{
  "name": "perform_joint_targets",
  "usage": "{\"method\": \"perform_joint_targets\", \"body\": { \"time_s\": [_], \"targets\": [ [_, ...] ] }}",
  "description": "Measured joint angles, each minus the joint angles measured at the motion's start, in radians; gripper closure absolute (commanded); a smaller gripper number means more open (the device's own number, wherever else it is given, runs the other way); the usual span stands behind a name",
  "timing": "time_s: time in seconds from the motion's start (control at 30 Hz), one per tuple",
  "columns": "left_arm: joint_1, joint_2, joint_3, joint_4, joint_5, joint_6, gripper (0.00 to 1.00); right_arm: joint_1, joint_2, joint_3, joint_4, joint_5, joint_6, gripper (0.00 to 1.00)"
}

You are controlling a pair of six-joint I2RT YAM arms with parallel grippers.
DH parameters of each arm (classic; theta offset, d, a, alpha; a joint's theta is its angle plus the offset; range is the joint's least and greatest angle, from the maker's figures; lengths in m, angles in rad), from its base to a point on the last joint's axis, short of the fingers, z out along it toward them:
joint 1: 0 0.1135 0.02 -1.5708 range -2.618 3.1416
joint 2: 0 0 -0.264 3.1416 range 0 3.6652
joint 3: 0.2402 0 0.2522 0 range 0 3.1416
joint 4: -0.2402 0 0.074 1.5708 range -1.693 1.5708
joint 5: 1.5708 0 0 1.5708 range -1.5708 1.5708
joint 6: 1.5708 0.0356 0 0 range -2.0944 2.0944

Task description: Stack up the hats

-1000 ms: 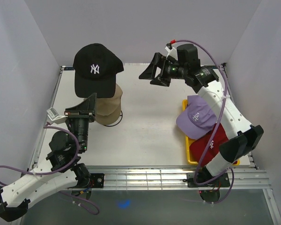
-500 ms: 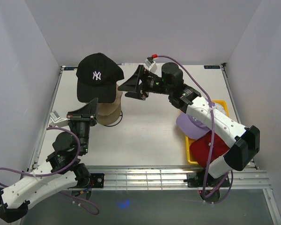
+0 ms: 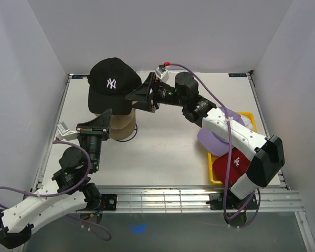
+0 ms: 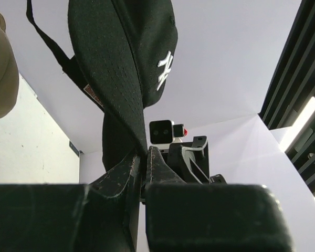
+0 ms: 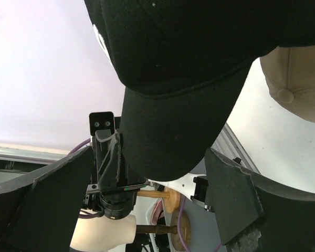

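The black cap with the white NY logo [image 3: 112, 84] hangs in the air above the tan cap [image 3: 123, 124], which sits on a stand at the left. My left gripper [image 3: 105, 114] is shut on the black cap's brim [image 4: 127, 89], fingertips pressed together [image 4: 145, 156]. My right gripper [image 3: 138, 93] is open just right of the black cap, its fingers either side of the brim [image 5: 178, 131] without touching. The lavender cap [image 3: 209, 139] and the dark red cap [image 3: 235, 166] lie in the yellow tray [image 3: 249, 119]. The white cap is at the back of the tray.
The tan cap also shows in the left wrist view [image 4: 1, 73] and the right wrist view [image 5: 299, 79]. The right arm [image 3: 226, 123] reaches across the table's middle above the tray. White walls close the table at the back and both sides.
My right gripper has swung left from the back right and now stands at the black cap's brim. The left gripper has carried the black cap slightly right, over the tan cap.
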Motion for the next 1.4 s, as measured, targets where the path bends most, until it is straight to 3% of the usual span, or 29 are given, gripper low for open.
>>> {"method": "perform_joint_targets", "body": {
  "time_s": [1.07,1.27,1.4],
  "targets": [
    [0.001,0.010,0.005,0.013,0.042,0.007,1.00,0.019,0.018,-0.129,0.235,-0.006,0.069,0.15],
    [0.001,0.006,0.000,0.017,0.057,-0.034,1.00,0.019,0.024,-0.132,0.333,-0.024,0.116,0.25],
    [0.001,-0.006,-0.012,0.028,0.060,-0.064,1.00,0.018,0.032,-0.156,0.400,-0.027,0.156,0.42]
  ]
}}
